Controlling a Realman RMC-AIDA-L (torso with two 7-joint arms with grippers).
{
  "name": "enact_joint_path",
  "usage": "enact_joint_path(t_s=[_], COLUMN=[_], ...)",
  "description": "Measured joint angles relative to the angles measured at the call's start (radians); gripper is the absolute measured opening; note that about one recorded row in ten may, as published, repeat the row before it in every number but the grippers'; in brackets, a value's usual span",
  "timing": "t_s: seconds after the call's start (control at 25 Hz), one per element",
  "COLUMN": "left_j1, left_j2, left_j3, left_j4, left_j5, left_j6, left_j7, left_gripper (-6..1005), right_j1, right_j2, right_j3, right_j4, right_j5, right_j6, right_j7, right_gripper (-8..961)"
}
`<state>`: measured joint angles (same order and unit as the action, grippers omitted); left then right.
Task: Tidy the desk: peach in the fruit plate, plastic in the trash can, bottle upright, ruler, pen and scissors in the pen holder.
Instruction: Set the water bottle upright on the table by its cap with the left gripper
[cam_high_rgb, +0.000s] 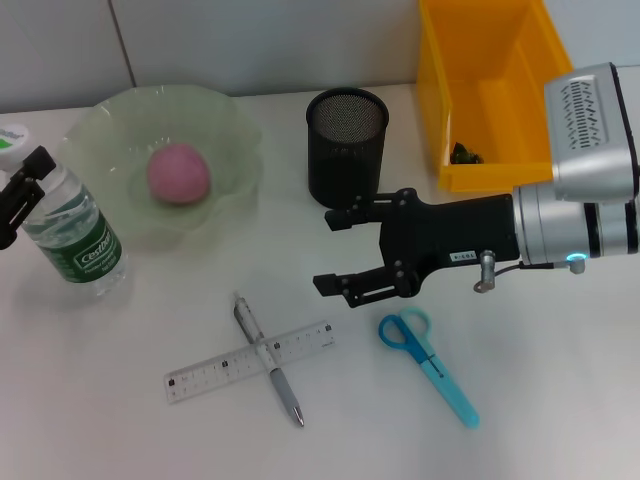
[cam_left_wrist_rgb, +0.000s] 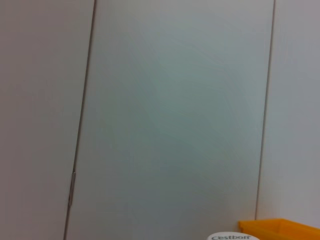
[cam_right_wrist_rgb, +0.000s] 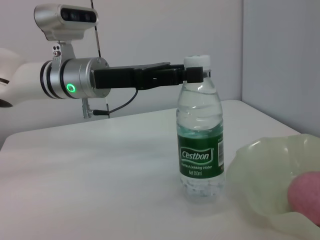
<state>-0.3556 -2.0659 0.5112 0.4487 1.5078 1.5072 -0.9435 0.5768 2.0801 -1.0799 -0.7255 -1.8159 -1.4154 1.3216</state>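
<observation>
Left hand (cam_right_wrist_rgb: 192, 74) | grips bottle (cam_right_wrist_rgb: 200, 145) neck | upright, cap up

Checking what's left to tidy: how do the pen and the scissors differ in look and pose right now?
The pen is slim and silver-grey; the scissors are blue with loop handles. The pen lies across the ruler, touching it; the scissors lie alone on the table, just below the open right gripper. Both lie flat, outside the pen holder.
</observation>
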Motion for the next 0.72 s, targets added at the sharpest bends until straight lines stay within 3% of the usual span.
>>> enact_joint_path(t_s=[0.72], left_j1=[-0.003], left_j2=[0.000], left_j3=[0.008], left_j4=[-0.019], left_j5=[0.005], left_j6=[-0.009], left_j7=[0.012], left_gripper=[487], right_j1=[0.006], right_j2=[0.000], right_j3=[-0.001], right_j4=[0.000], right_j5=[0.000], right_j6=[0.010], right_j7=[-0.003], right_gripper=[830])
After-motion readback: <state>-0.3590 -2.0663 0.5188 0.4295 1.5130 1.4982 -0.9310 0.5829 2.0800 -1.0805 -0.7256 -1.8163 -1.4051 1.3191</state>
